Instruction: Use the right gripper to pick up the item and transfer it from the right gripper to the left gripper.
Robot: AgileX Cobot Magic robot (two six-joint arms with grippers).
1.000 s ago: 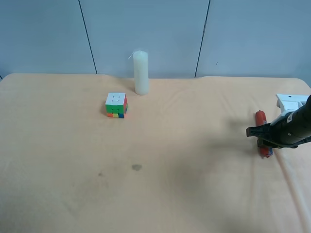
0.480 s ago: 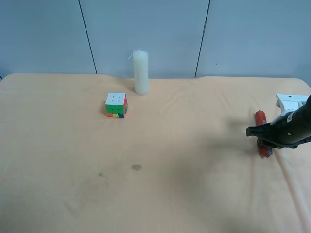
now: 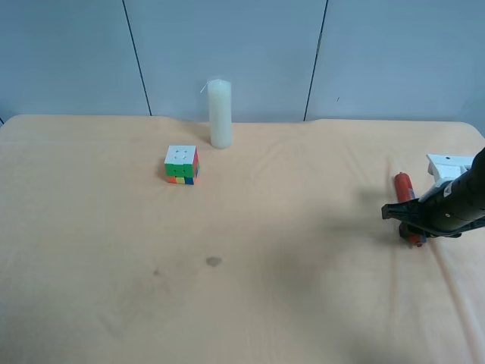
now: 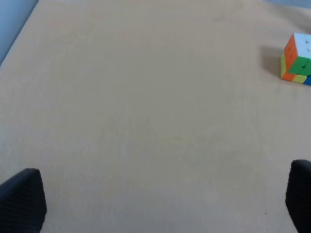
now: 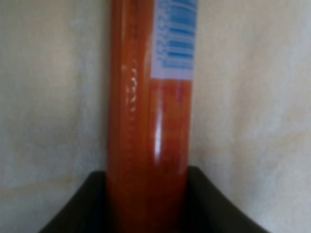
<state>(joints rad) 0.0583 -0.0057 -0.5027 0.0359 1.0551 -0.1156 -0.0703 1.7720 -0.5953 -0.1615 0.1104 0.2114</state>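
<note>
Right wrist view: my right fingers [image 5: 82, 213] are clamped on the stick [image 5: 148, 121] near one end, leaving length free for my wide-open left fingers [image 4: 22, 199].

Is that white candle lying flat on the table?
No, the white pillar candle stands upright on its base, just behind the multicoloured puzzle cube.

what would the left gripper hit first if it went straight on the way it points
Probably bare tablecloth: the open left gripper faces it, the puzzle cube lying off to one side.
</note>
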